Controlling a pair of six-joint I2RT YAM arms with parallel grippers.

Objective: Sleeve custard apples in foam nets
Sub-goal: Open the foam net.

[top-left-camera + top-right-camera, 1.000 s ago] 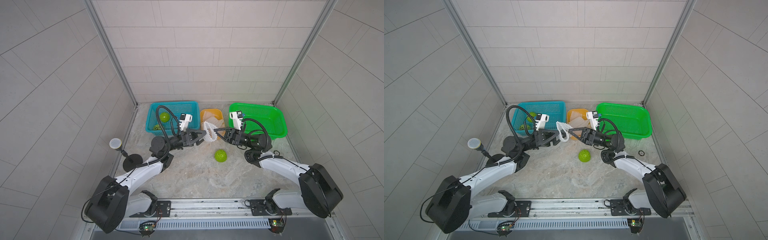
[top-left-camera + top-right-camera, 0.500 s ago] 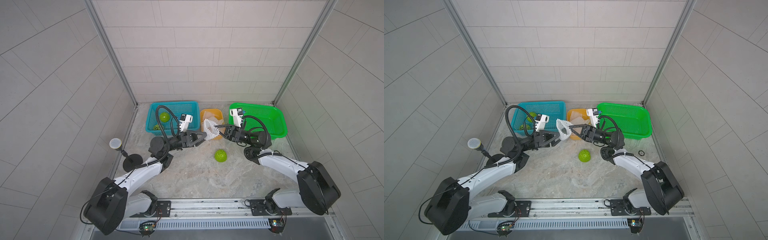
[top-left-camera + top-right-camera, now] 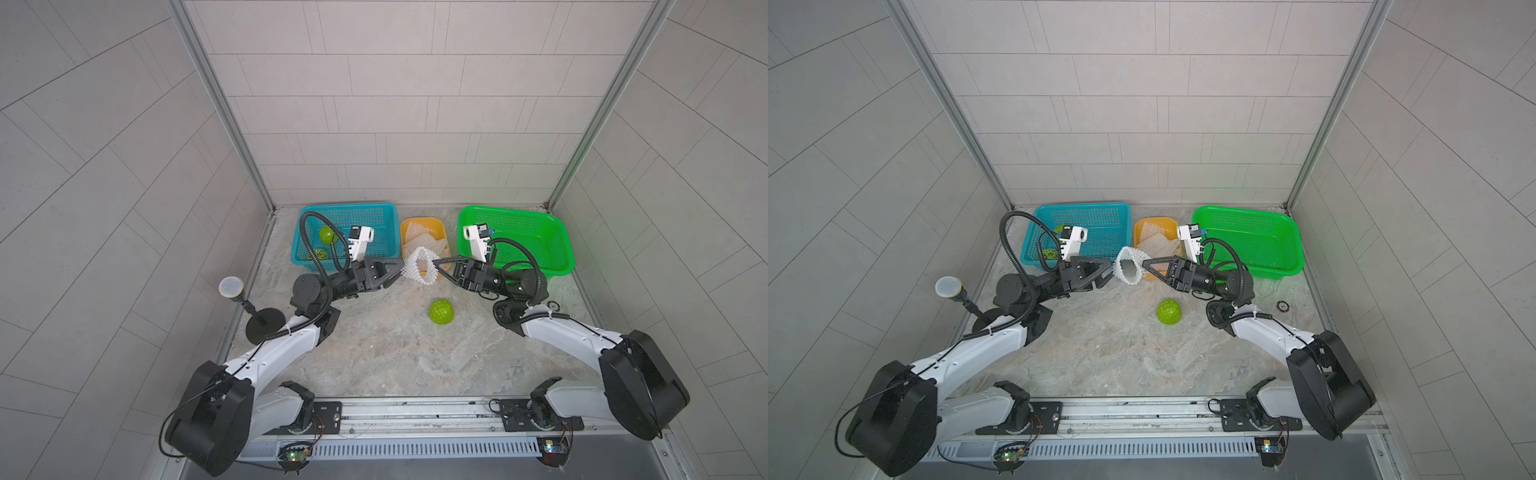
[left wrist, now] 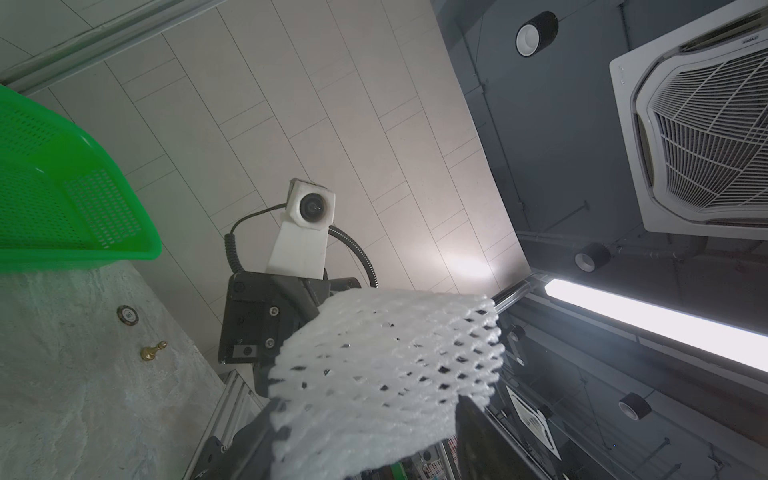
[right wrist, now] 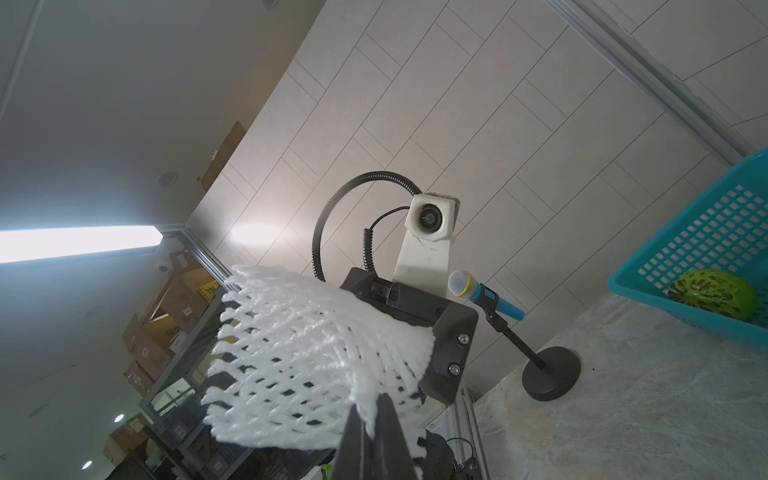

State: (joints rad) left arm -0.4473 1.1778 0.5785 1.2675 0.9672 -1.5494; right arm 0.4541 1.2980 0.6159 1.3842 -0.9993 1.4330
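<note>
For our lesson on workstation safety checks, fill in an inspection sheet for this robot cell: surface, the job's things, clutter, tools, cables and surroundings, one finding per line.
Surface: marbled tabletop, no spills seen.
Job's things: one foam net is up in the air between both tools. Spare nets are in the orange tray. One custard apple is loose on the table. Two custard apples are in the blue basket. Nothing seen in the green basket.
Clutter: microphone on a stand, small ring, small brass piece.
Tools: right tool is shut on the net. Left tool is at its other end, hold unclear.
Cables: black conduit loops on both wrists, clear of the net.
Surroundings: tiled walls on three sides.
</note>
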